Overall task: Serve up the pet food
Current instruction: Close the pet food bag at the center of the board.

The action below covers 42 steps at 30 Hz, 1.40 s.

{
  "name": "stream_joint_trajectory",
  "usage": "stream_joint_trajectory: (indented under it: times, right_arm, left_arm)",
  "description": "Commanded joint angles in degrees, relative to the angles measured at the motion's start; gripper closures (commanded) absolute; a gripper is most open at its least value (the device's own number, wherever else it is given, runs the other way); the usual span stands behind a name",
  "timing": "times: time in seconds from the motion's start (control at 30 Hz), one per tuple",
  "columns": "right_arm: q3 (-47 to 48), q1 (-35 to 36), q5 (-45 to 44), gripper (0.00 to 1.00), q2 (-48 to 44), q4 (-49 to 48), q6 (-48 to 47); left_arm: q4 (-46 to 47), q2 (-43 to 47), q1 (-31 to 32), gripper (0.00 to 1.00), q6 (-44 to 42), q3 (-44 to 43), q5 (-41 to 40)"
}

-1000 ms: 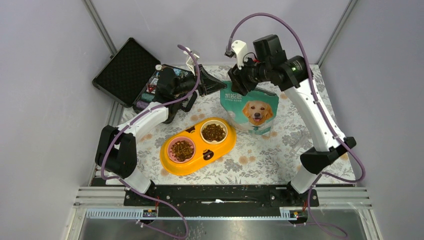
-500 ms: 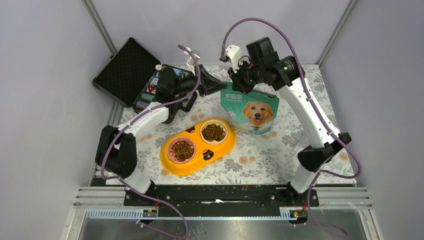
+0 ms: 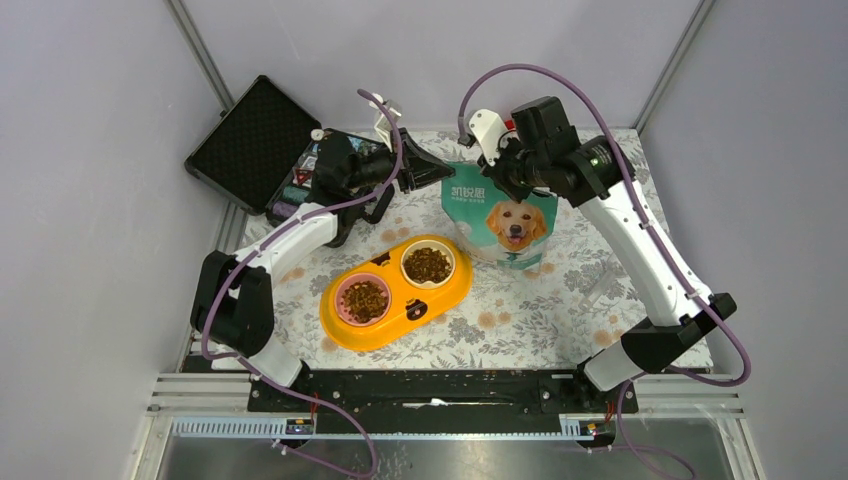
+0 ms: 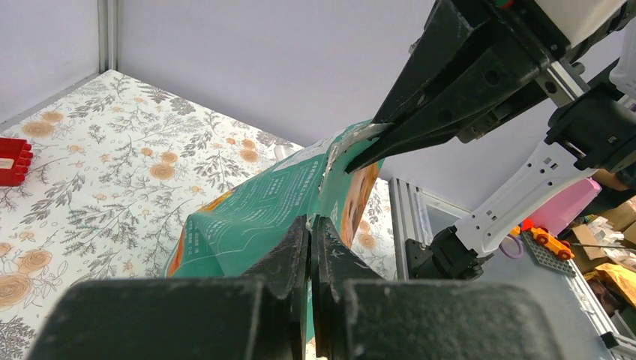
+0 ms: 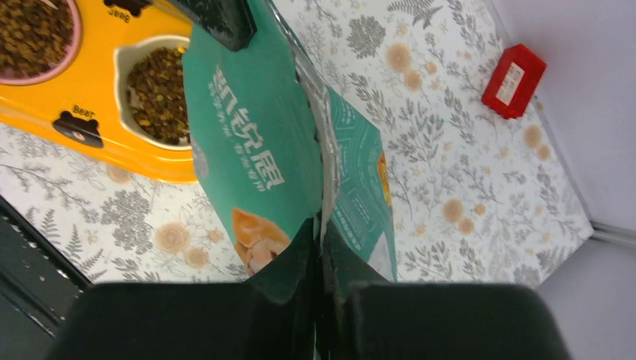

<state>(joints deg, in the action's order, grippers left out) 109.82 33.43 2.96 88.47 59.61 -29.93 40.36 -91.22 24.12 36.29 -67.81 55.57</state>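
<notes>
The teal-and-white pouch [image 3: 500, 222] with the golden retriever stands upright behind the orange double feeder [image 3: 400, 312]. Pet food, dark-brown kibble, fills its white bowl [image 3: 427, 264] and its pink bowl [image 3: 365, 298]. My left gripper [image 3: 441, 172] is shut on the pouch's top left corner; in the left wrist view the pouch [image 4: 247, 214] runs out from between those fingers [image 4: 294, 247]. My right gripper [image 3: 508, 182] pinches the top edge further right. In the right wrist view its fingers [image 5: 300, 255] press together over the pouch's seam [image 5: 324, 150].
An open black case [image 3: 255, 140] with small items lies at the back left corner. A red block [image 5: 514, 79] sits on the floral cloth behind the pouch. A metal rail [image 3: 440, 392] runs along the near edge by the arm bases.
The right gripper swung left, then came back to the right along the pouch's top edge and now pinches it there. The left gripper, the pouch and the feeder have stayed put.
</notes>
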Motion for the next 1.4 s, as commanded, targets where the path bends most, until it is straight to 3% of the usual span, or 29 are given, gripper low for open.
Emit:
stream_joint_trajectory:
  times: [0.0, 0.3, 0.37, 0.4, 0.43, 0.47, 0.5, 0.53, 0.57, 0.8, 0.83, 0.87, 0.97, 1.1, 1.2, 1.23, 1.3, 1.37]
  right_arm:
    - [0.1, -0.3, -4.3, 1.0, -1.8, 2.2, -0.7]
    - [2.6, -0.4, -7.0, 0.98, -1.3, 1.0, 0.0]
    - [3.6, -0.4, -6.3, 0.66, -0.7, 1.1, 0.6]
    - [4.2, -0.4, -5.5, 0.55, -0.2, 1.2, 1.0]
    - [4.9, -0.4, -5.0, 0.48, 0.3, 1.2, 1.5]
    - [5.7, -0.4, -4.9, 0.47, 0.8, 1.3, 2.1]
    - [6.5, -0.4, -4.9, 0.6, 1.3, 1.4, 2.6]
    - [7.1, -0.4, -4.9, 0.92, 1.7, 1.3, 3.0]
    - [7.8, -0.4, -5.4, 1.0, 2.1, 1.1, 3.5]
    - [10.9, -0.4, -1.3, 1.0, 3.5, 2.2, 4.6]
    - [11.4, -0.4, -0.7, 0.86, 4.1, 2.8, 4.8]
    - [11.4, -0.4, 0.2, 0.63, 4.5, 3.3, 4.8]
    - [11.4, -0.4, 3.2, 0.34, 5.6, 3.8, 5.1]
    - [12.3, -0.3, 5.9, 0.29, 7.3, 4.0, 5.2]
    - [13.2, -0.3, 6.9, 0.34, 8.5, 3.8, 5.4]
    - [13.5, -0.4, 7.0, 0.45, 8.8, 3.8, 5.5]
    - [13.8, -0.3, 6.0, 0.96, 9.2, 3.0, 5.9]
    - [13.7, -0.3, 2.3, 1.0, 9.2, 2.4, 6.8]
  left_arm:
    - [5.7, 4.2, -1.4, 1.0, -1.0, -4.0, -2.2]
    - [5.0, 5.1, -1.6, 1.0, -1.8, -3.3, -2.1]
    - [5.1, 5.1, -1.6, 1.0, -1.7, -3.2, -2.0]
    - [5.2, 5.0, -1.6, 1.0, -1.7, -3.2, -2.0]
    - [5.3, 5.1, -1.6, 1.0, -1.6, -3.2, -2.0]
    - [5.3, 5.2, -1.6, 1.0, -1.6, -3.2, -1.9]
    - [5.3, 5.2, -1.6, 1.0, -1.6, -3.2, -1.8]
    - [5.3, 5.3, -1.6, 1.0, -1.6, -3.2, -1.7]
    - [5.3, 5.4, -1.6, 1.0, -1.6, -3.2, -1.6]
    - [5.5, 5.6, -1.6, 1.0, -1.4, -3.0, -1.4]
    - [5.7, 5.6, -1.6, 1.0, -1.3, -3.1, -1.4]
    - [5.7, 5.6, -1.6, 1.0, -1.1, -3.1, -1.3]
    - [5.8, 5.6, -1.6, 1.0, -1.1, -3.3, -1.1]
    - [5.8, 5.7, -1.6, 1.0, -1.1, -3.3, -0.9]
    - [6.2, 5.7, -1.6, 1.0, -0.7, -3.4, -0.7]
    - [6.2, 5.7, -1.6, 1.0, -0.6, -3.4, -0.7]
    - [6.2, 5.7, -1.6, 1.0, -0.6, -3.5, -0.6]
    - [5.9, 5.8, -1.6, 1.0, -0.7, -3.5, -0.5]
